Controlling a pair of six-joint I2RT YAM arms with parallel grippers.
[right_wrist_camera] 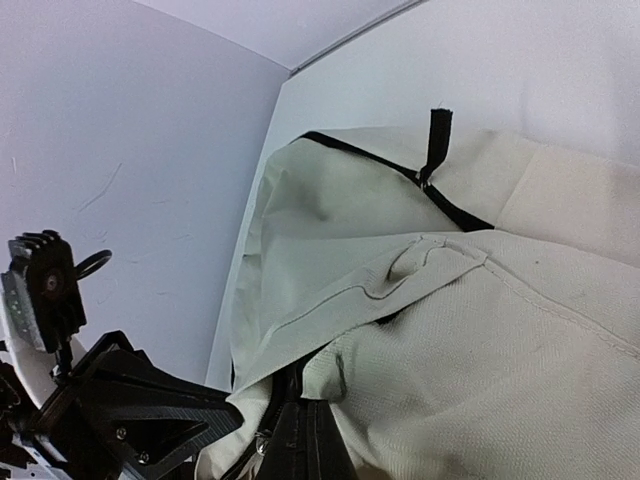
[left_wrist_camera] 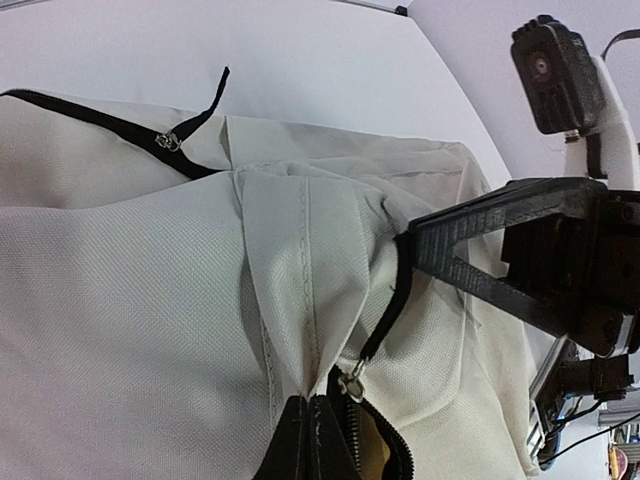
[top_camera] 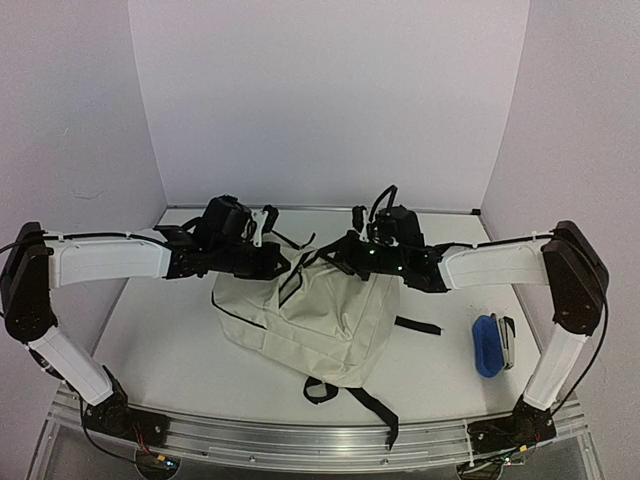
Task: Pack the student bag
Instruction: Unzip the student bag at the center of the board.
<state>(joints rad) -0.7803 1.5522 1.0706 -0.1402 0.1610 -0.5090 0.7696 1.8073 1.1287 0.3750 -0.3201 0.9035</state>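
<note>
The left gripper [left_wrist_camera: 311,408] is closed, its two black fingers [left_wrist_camera: 290,450] pinching the bag [left_wrist_camera: 130,300] at the zipper's end. A metal pull [left_wrist_camera: 354,384] sits just right of the tips, and the dark opening with a tan patch inside shows beside them. From the pull, its black tab runs up and away to the right gripper [left_wrist_camera: 412,243], whose closed tips hold it. A second pull [left_wrist_camera: 168,142] with its black tab lies far beyond the fingers, to their left, on a black-trimmed seam.

In its own view the right gripper [right_wrist_camera: 301,408] is also closed, on the black tab of the zipper pull. The left gripper [right_wrist_camera: 195,410] stands just beside those tips, to the left, so the two crowd the same part of the bag. Ahead of the fingers the bag spreads out with creases, and a black tab [right_wrist_camera: 438,135] stands up at its far edge.

From above, the bag [top_camera: 320,325] lies mid-table under both grippers, left [top_camera: 283,268] and right [top_camera: 332,258], which hold its far end. Loose straps [top_camera: 375,405] trail from its near end toward the rail [top_camera: 300,435]. A blue case [top_camera: 486,346] with a grey item [top_camera: 507,340] touching it lies well right of the right fingers, near that arm's base. Bare table [top_camera: 160,330] lies left of the left fingers and beyond both grippers, up to the walls [top_camera: 320,100] that close three sides.
</note>
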